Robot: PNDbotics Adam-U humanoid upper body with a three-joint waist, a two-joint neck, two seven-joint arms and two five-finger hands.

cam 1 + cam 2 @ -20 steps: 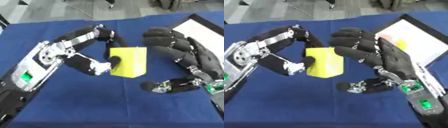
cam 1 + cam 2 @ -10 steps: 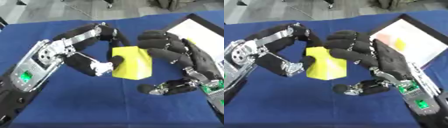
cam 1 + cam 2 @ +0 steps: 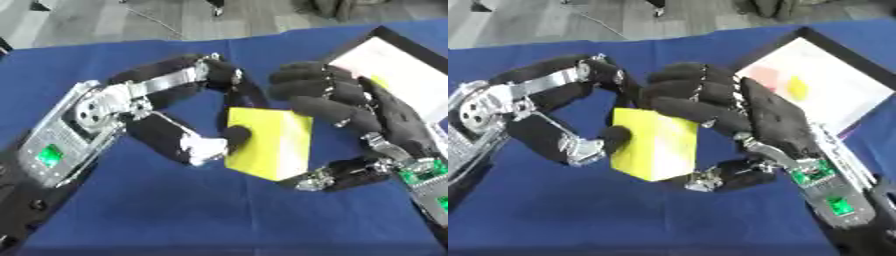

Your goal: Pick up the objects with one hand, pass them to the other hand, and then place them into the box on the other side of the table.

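Yellow block (image 3: 269,142) between both hands, above table (image 3: 157,210).

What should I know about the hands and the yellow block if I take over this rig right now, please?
Left robot hand: fingers and thumb curled round the yellow block, holding it above the blue table.
Right robot hand: open, fingers at the block's upper right, thumb below and to the right; it does not grip the block yet.
Box: at the right edge of the table, with a small yellow thing and a pinkish patch showing inside.
Done: block picked up and brought to the handover point.
Left: the right hand grips the block, the left hand lets go, then the right hand carries the block to the box and sets it in.
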